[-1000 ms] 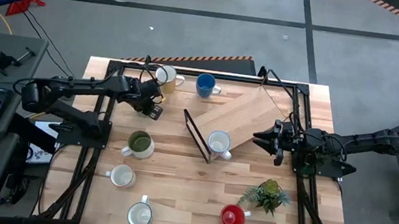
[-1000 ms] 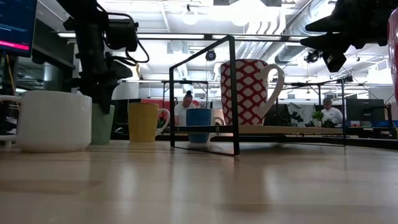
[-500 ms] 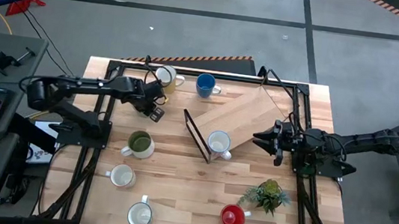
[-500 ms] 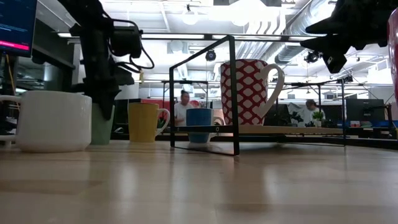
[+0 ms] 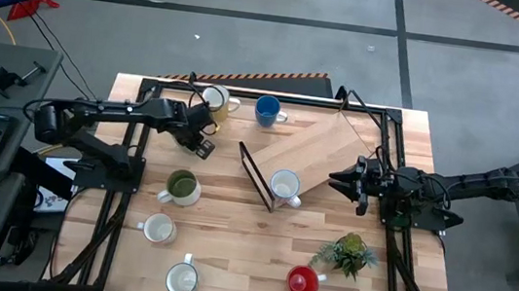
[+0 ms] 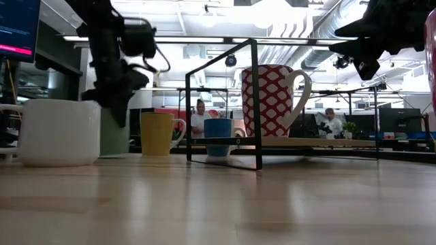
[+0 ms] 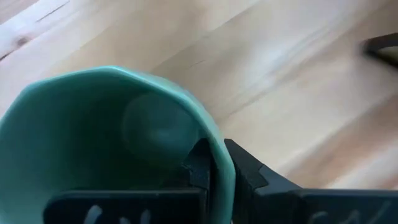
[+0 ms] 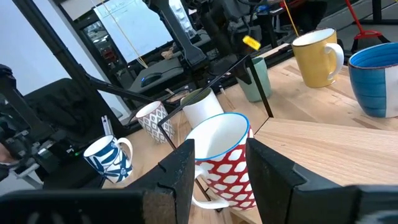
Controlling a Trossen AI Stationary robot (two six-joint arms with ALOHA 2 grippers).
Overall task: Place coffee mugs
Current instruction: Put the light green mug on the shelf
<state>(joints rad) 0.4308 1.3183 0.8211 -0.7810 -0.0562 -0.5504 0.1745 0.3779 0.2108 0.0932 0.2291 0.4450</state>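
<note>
Currently the left gripper [image 7: 214,168] has its jaws clamped on the rim of a teal mug [image 7: 106,137], one dark finger inside the wall and one outside; the glaze is smooth, the mouth faintly faceted. In the high view this gripper [image 5: 204,131] sits in the upper left of the table [image 5: 325,261], beside the cream-yellow mug [image 5: 214,99]; the teal mug is hidden under the arm there.

The right gripper [image 8: 221,165] hangs at centre right of the high view [image 5: 337,183], jaws apart and holding nothing. Its wrist view looks past them at a white mug with a red lattice pattern and blue rim [image 8: 217,158].

That mug [image 5: 284,185] stands on a level wooden board held by a thin black wire frame [image 5: 254,172]. A blue mug [image 5: 266,110] stands at upper centre, an olive green mug [image 5: 179,186] at centre left, two pale mugs [image 5: 158,228] [image 5: 182,277] at lower left, and a red mug [image 5: 302,283] at lower centre, just beside a small green potted plant [image 5: 349,251].

No readable writing on any mug.

The table is pale butcher-block wood with visible grain, ringed by a black tube frame. Grey concrete floor with hazard-striped tape lies beyond it. The low view shows an open office with ceiling ducts and two seated people [image 6: 201,114] far behind.
</note>
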